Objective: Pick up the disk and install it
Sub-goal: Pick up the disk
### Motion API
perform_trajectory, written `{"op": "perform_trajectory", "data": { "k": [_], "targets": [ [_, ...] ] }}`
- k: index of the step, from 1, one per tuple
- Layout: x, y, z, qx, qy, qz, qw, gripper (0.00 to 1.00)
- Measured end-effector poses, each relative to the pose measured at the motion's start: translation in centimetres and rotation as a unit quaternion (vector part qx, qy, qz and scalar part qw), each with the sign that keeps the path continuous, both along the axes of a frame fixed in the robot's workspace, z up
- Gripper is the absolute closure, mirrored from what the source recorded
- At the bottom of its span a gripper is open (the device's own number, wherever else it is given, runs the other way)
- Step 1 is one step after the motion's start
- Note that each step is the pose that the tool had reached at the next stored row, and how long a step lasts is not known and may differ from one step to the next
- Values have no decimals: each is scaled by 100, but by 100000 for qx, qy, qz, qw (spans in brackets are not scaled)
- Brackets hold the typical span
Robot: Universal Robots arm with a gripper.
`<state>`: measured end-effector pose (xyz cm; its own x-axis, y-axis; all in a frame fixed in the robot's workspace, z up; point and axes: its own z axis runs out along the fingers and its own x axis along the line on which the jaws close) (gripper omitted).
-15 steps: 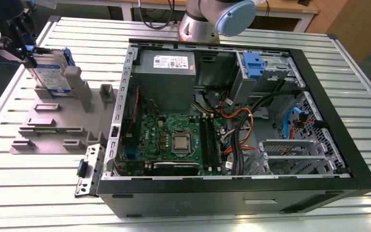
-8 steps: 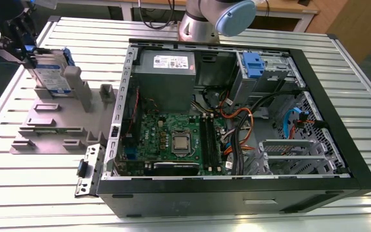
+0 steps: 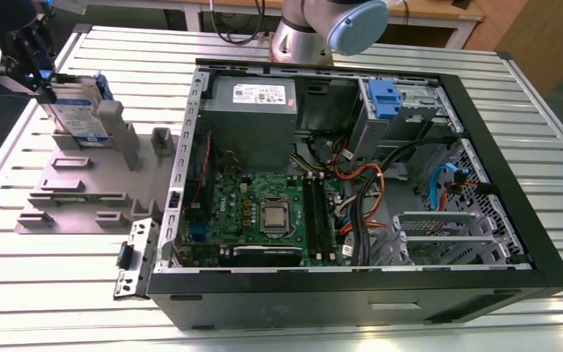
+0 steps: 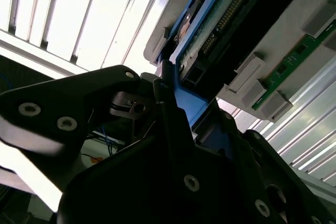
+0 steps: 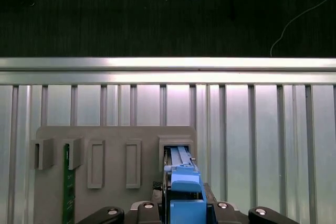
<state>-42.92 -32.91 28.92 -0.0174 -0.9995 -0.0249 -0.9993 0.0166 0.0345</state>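
Case [image 3: 516,183] lies open on top. We get room above the motherboard [image 3: 262,213] and drive bay [image 3: 418,110]. Cables [image 3: 360,187] and power supply [image 3: 252,110] crowd the inside. Off the case on the exterior view's left, fixture posts [image 3: 111,125] flank the disk [image 3: 78,117], gripper [image 4: 189,111] clamped on it. Arm base [image 3: 306,37] stands beyond the case's far side. Near-side table slats [image 3: 67,293] are bare.
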Motion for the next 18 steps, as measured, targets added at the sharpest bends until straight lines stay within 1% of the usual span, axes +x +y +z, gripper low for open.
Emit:
{"op": "perform_trajectory", "data": {
  "k": [10,18],
  "targets": [
    [0,0,0,11,-17,-1,100000,64],
    [0,0,40,3,-2,-2,100000,64]
  ]
}}
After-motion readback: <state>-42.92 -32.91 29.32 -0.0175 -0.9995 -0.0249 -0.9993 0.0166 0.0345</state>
